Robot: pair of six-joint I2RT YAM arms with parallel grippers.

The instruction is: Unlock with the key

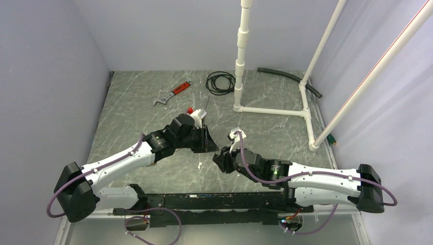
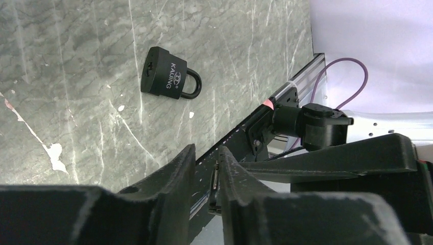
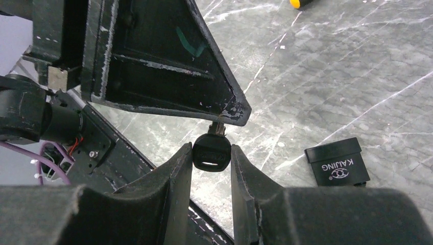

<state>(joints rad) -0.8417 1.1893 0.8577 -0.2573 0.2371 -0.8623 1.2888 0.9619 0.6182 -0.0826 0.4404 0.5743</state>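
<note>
Key [image 3: 212, 153] is hanging in the air between the two arms, above the worktop [image 2: 76, 51], not yet anywhere near the lock. The right fingers [image 3: 173, 189] are pinching its black head by the edges, partly closed and firmly on it. Its metal blade is reaching up and away from that wrist and disappearing behind the tip of the left fingers [image 2: 168, 178]. In the left wrist view those fingers are standing narrowly apart with the blade [image 2: 217, 178] showing edge-on between them. It is lying against one finger, with a slit showing before the other, so I am not reading that as a clamp.

The step in hand looks like a regrip or handover of the key between the arms, ahead of any insertion.

The padlock [image 2: 168, 76] is lying flat on the worktop, label up and shackle closed, apart from both arms. In the top view I cannot pick it out. Its long axis is running from shackle to base, and the base is facing up-left in the left wrist view.

Next, one arm needs the key by its head with the blade free. The blade's long axis must then be lined up with the keyway, presumably in the padlock's base, while the body is kept from sliding.
</note>
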